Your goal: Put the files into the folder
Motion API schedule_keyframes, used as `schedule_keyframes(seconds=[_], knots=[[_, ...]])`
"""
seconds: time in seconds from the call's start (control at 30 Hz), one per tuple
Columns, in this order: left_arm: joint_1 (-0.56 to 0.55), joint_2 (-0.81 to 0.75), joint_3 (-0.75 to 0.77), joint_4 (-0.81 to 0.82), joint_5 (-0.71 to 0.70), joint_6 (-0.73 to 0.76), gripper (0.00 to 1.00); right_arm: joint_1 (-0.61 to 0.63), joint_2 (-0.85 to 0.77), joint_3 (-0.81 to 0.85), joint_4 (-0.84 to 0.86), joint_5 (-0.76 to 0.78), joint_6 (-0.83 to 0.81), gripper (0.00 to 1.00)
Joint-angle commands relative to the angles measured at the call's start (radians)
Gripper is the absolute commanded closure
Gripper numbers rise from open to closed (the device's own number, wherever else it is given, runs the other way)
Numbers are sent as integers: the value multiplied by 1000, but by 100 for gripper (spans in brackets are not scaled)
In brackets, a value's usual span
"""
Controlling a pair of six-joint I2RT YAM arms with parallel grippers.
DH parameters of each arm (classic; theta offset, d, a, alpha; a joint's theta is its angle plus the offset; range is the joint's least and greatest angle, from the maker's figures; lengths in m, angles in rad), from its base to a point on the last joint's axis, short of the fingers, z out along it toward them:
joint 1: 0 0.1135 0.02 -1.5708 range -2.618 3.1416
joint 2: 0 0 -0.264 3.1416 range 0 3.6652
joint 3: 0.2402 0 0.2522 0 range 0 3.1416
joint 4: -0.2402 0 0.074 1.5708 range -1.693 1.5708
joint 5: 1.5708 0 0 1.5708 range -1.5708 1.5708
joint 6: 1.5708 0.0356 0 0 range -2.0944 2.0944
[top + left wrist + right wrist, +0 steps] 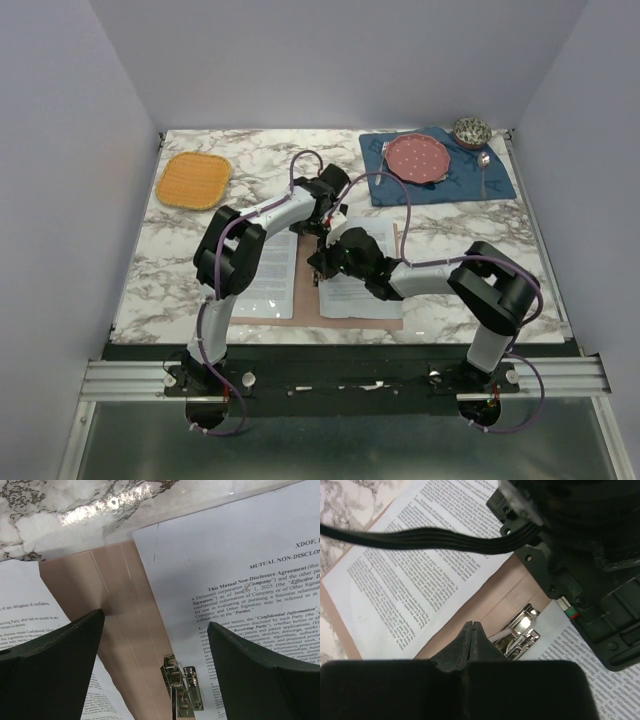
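Observation:
The pinkish-brown folder (362, 323) lies open on the marble table. One file (270, 272) lies on its left half and the other file (362, 292) on its right half, both flat. In the left wrist view my left gripper (155, 620) is open and empty, hovering above the folder's spine (120, 605) and the metal clip (182, 687), between the two sheets (30, 615) (240, 555). My right gripper (472, 626) is shut on nothing, its tip just beside the clip (522, 632) over the spine. In the top view the two grippers (325, 215) (322, 262) are close together.
An orange woven mat (194, 179) lies at the back left. A blue placemat (440, 170) at the back right carries a pink plate (417, 157), a fork (383, 160) and a spoon (483, 165); a patterned bowl (471, 130) stands behind it.

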Motion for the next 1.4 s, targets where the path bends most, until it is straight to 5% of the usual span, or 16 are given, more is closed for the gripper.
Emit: schedule_keyframes(seconds=[0.0, 1.37], knots=[[-12, 30, -8, -12, -9, -14, 2, -4, 63, 54, 44, -101, 17, 99], [48, 87, -45, -32, 45, 54, 7, -3, 198, -93, -16, -112, 113, 99]])
